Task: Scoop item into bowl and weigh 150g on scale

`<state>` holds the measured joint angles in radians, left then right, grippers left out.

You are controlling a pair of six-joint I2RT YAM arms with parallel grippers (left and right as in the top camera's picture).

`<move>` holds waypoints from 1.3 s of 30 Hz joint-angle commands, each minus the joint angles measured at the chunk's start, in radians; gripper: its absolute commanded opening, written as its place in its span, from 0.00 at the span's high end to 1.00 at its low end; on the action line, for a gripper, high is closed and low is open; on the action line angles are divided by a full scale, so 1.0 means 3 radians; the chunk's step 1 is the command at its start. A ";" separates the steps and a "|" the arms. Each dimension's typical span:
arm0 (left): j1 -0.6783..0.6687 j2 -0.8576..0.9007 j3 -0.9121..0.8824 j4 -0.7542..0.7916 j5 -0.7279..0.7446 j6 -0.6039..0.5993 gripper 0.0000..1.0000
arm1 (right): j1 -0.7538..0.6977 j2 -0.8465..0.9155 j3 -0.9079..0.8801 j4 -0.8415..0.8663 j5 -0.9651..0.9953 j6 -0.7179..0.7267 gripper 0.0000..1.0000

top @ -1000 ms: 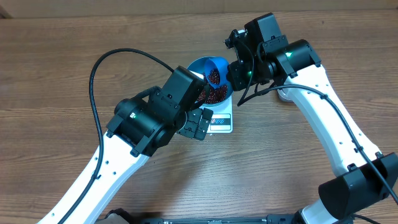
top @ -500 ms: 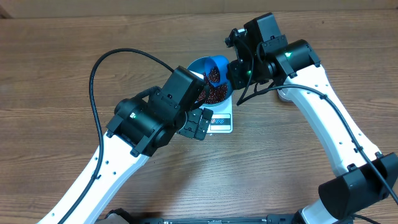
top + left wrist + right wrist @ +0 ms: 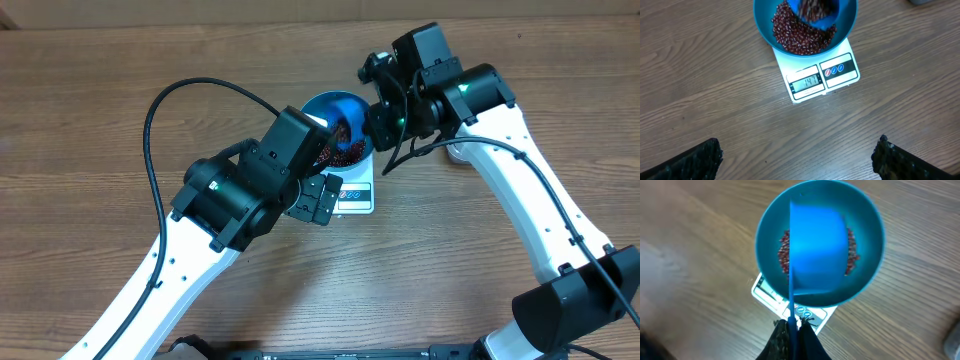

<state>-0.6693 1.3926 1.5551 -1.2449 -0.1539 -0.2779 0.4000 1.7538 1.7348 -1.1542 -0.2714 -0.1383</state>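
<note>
Tbl [image 3: 695,235]: R claw [image 3: 791,329] tight on scoop [image 3: 817,245]

Overhead looks straight down on the whole table [image 3: 90,90]. Left wrist views the bowl [image 3: 762,17] and scale [image 3: 821,76] from farther back; right wrist hangs close above both.

Left arm [image 3: 170,280]: white tapered link with a row of small dark holes; black, blocky joint housings [image 3: 235,195]. Left cable [image 3: 150,130]: black, thick, in a loop. Right arm [image 3: 530,190]: same white link and holes, black joints, two green lights [image 3: 465,90] lit. Right cable [image 3: 497,144]: black, thinner. Left gripper [image 3: 797,155]: fingers [image 3: 697,162] black, rough-surfaced.
</note>
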 commanded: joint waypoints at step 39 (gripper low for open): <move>0.0005 0.0005 0.0067 0.0000 -0.0022 0.0065 0.00 | -0.0006 -0.0080 0.0086 0.0062 0.0315 0.0290 0.96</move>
<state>-0.6693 1.3926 1.5551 -1.2449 -0.1543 -0.2779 0.3996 1.7538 1.7348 -1.1439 -0.1787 -0.0559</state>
